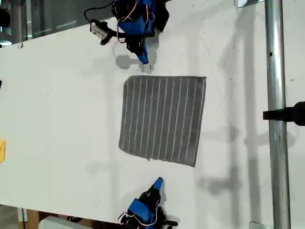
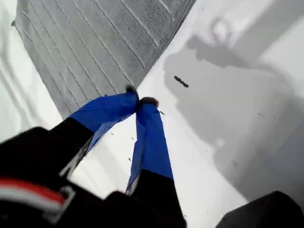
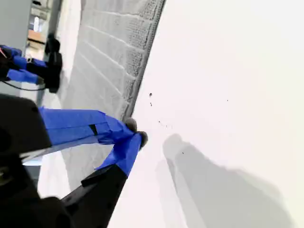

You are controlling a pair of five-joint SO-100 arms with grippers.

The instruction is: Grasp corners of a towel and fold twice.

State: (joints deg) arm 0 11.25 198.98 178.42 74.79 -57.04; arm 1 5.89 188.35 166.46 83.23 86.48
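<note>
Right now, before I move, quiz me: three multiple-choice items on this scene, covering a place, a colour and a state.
1. In the exterior view, where is the towel?
A. Between the two arms
B. Hanging off the table edge
C. Draped over the metal pole

2. What colour are the towel's stripes?
A. Blue
B. Yellow
C. White

3. What state is the towel in?
A. Folded twice
B. Spread flat
C. Lifted by a corner

Answers:
1. A: the towel lies on the table with one arm above it and one arm below it in the picture.
2. C: the stripes are thin white lines on grey.
3. B: all four corners lie flat, with no fold.
</note>
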